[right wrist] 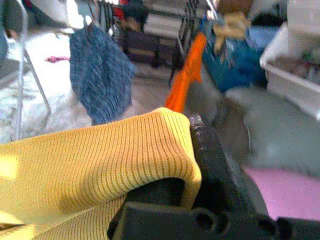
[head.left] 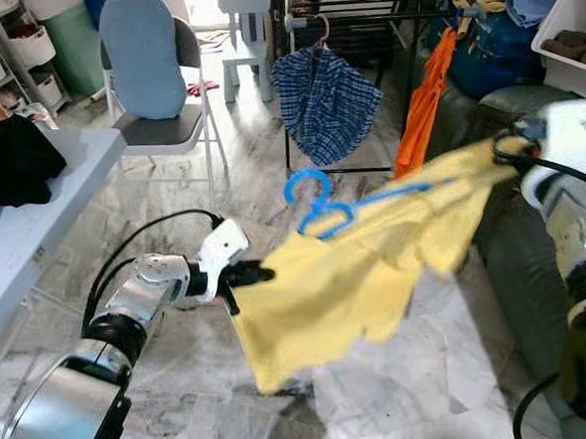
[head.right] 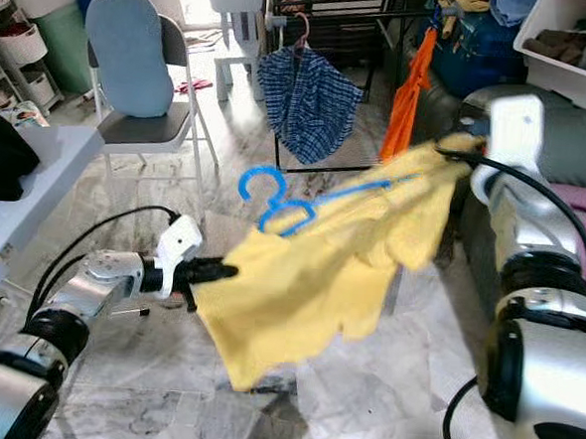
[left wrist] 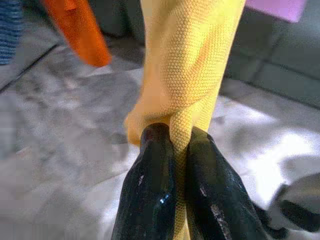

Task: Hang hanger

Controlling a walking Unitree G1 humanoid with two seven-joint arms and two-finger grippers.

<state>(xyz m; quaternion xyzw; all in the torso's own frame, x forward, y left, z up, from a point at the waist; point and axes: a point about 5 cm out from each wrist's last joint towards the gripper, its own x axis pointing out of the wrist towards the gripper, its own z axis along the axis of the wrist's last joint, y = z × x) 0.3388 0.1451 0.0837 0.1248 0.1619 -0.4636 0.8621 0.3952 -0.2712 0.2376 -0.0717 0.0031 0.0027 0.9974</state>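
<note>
Item count, as visible:

- Yellow knit garment (head.left: 339, 282): one.
- Blue plastic hanger (head.left: 319, 203), lying on that garment: one.
- Blue-and-white checked garment (head.left: 325, 100), on a pale hanger hooked over the black drying rack (head.left: 355, 14): one.
- Orange cloth (head.left: 427, 98), hanging from the same rack: one.
- Black drying rack: one.
- Grey folding chair (head.left: 170, 122) with a light-blue back cushion (head.left: 142, 56): one.
- White plastic stool (head.left: 245, 23): one.
- White desk (head.left: 33, 234) carrying one black cloth (head.left: 13, 168): one.
- White plastic bins (head.right: 572, 48): several.
- Robot hands: two, the left hand (head.left: 255, 274) and the right hand (head.right: 455, 148).
</note>
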